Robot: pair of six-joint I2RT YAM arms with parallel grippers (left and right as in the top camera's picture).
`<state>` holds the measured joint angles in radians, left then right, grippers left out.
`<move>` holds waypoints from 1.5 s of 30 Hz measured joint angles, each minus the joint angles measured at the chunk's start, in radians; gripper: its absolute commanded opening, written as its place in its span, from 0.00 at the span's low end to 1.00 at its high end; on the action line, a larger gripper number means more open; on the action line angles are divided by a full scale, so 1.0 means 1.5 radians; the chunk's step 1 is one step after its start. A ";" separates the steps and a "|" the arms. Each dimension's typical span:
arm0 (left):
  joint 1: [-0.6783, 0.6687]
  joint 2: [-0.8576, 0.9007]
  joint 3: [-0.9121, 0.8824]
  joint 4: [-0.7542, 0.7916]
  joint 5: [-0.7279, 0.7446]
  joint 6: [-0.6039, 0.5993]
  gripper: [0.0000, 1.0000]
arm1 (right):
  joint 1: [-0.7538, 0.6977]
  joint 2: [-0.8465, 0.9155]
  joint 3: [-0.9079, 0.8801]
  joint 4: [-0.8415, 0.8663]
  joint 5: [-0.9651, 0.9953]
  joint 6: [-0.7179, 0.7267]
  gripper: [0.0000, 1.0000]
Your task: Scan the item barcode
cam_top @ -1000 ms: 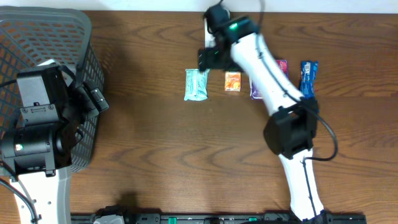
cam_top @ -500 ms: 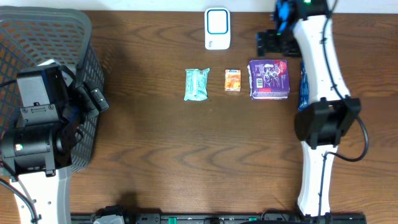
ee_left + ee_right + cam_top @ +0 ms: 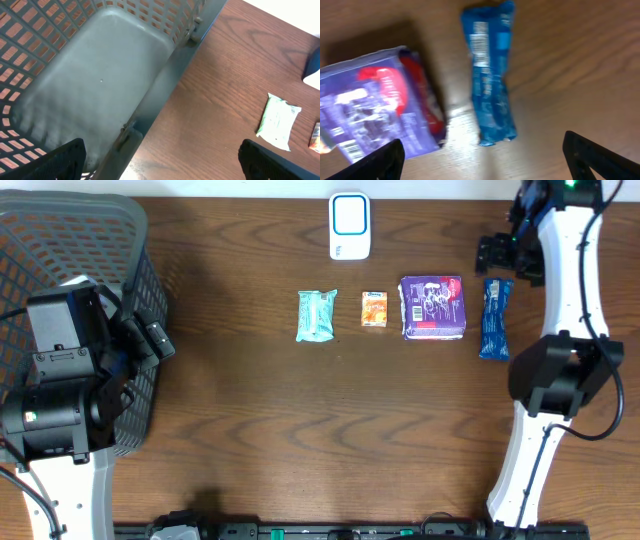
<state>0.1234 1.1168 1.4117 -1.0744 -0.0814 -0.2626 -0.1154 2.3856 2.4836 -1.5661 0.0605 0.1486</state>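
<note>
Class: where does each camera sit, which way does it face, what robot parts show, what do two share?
Overhead: above the table, looking straight down at basket, white scanner, green packet, purple pack, blue packet; left arm and right arm show.
Left wrist: on the left arm, looking down into the basket; its fingertips at bottom corners.
Right wrist: on the right arm, looking down at the purple pack and blue packet; fingertips likewise.
Shared: overhead and left wrist both show basket, green packet.

A blue wrapped bar (image 3: 490,85) lies on the wooden table (image 3: 570,75), just beside a purple packet (image 3: 375,105), not touching.
</note>
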 measured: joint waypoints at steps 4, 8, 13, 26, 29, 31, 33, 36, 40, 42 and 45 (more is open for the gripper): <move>0.000 0.000 0.000 0.000 0.000 0.000 0.98 | -0.043 0.000 -0.012 -0.001 0.002 -0.001 0.88; 0.000 0.000 0.000 0.000 0.000 0.000 0.98 | -0.076 0.000 -0.013 -0.006 -0.004 -0.001 0.99; 0.000 0.000 0.000 0.000 0.000 0.000 0.98 | -0.083 0.000 -0.026 0.011 -0.053 -0.026 0.99; 0.000 0.000 0.000 0.000 0.000 0.000 0.98 | -0.058 0.000 -0.254 0.149 -0.412 -0.192 0.93; 0.000 0.000 0.000 0.000 0.000 0.000 0.98 | -0.058 0.000 -0.288 0.173 -0.466 -0.205 0.94; 0.000 0.000 0.000 0.000 0.000 0.000 0.98 | -0.058 0.000 -0.304 0.186 -0.488 -0.211 0.93; 0.000 0.000 0.000 0.000 0.000 0.000 0.98 | -0.058 0.000 -0.317 0.200 -0.497 -0.213 0.94; 0.000 0.000 0.000 0.000 0.000 0.000 0.98 | -0.058 0.000 -0.331 0.220 -0.493 -0.212 0.95; 0.000 0.000 0.000 0.000 0.000 0.000 0.98 | -0.058 0.000 -0.336 0.229 -0.480 -0.210 0.97; 0.000 0.000 0.000 0.000 0.000 0.000 0.98 | -0.057 0.000 -0.336 0.234 -0.469 -0.210 0.98; 0.000 0.000 0.000 0.000 0.000 0.000 0.98 | -0.057 0.000 -0.338 0.244 -0.450 -0.210 0.96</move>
<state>0.1234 1.1168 1.4117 -1.0744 -0.0814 -0.2626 -0.2005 2.3852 1.9762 -1.2007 -0.6144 -0.1661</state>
